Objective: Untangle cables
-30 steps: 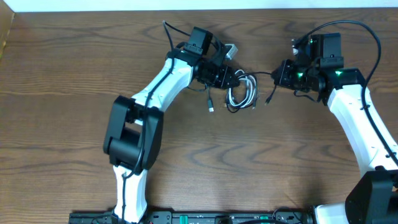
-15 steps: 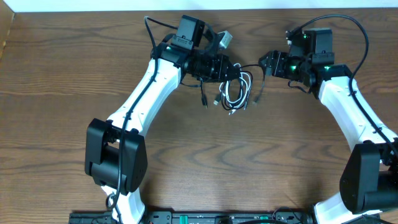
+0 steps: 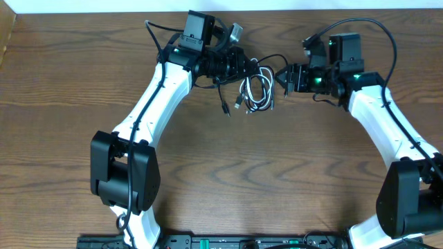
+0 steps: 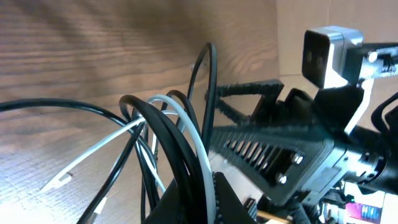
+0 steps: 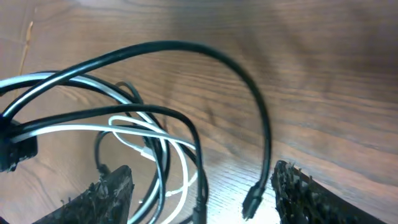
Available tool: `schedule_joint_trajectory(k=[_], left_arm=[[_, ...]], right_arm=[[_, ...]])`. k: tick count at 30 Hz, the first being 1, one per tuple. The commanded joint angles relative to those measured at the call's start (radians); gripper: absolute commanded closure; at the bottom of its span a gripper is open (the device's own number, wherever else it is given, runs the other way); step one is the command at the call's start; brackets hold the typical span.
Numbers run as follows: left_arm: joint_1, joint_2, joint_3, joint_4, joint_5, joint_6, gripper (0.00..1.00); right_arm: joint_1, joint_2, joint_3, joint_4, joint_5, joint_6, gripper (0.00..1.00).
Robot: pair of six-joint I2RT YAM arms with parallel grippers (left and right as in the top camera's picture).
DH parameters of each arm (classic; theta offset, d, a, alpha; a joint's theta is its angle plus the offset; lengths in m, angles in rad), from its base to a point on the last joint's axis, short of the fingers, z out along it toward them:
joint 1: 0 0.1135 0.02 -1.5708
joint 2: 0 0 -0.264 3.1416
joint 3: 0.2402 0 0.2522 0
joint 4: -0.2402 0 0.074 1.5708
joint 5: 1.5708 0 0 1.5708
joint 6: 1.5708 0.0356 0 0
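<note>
The cables are a small tangle of black cords and a white one, hanging in loops near the far middle of the table. My left gripper is shut on the cables; in the left wrist view a black and a white strand run down between its jaws. My right gripper stands open just right of the tangle. In the right wrist view, loops and a black plug end lie between its spread fingers, untouched.
The wooden table ends close behind both grippers at a pale far edge. The left arm's own thick black wire loops behind its wrist. A cardboard edge shows at the far left.
The right gripper has gone from shut to open and let go of a black cord. Both grippers and the tangle have shifted toward the far edge, the left one still holding the bundle.
</note>
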Motion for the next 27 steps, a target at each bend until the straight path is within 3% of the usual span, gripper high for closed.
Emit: schedule_joint_trajectory(k=[1,7,11,15,22,27], left_arm=[[0.014,-0.012,0.011,0.005,0.030,-0.061,0.92],[0.019,-0.012,0.011,0.006,0.021,-0.084,0.92],[0.019,-0.012,0.011,0.010,0.022,-0.083,0.92],[0.019,-0.012,0.011,0.031,0.022,-0.083,0.92],[0.019,-0.012,0.011,0.067,0.022,-0.083,0.92],[0.019,-0.012,0.011,0.079,0.022,-0.084,0.92]], right_arm=[[0.004,-0.013,0.014,0.012,-0.026,-0.030,0.34],[0.031,-0.013,0.013,0.034,-0.102,-0.005,0.45],[0.076,-0.012,0.013,0.072,-0.069,0.191,0.58],[0.118,-0.003,0.013,0.093,0.004,0.442,0.56],[0.143,0.064,0.013,0.159,-0.038,0.643,0.60],[0.151,0.097,0.013,0.272,-0.066,0.729,0.56]])
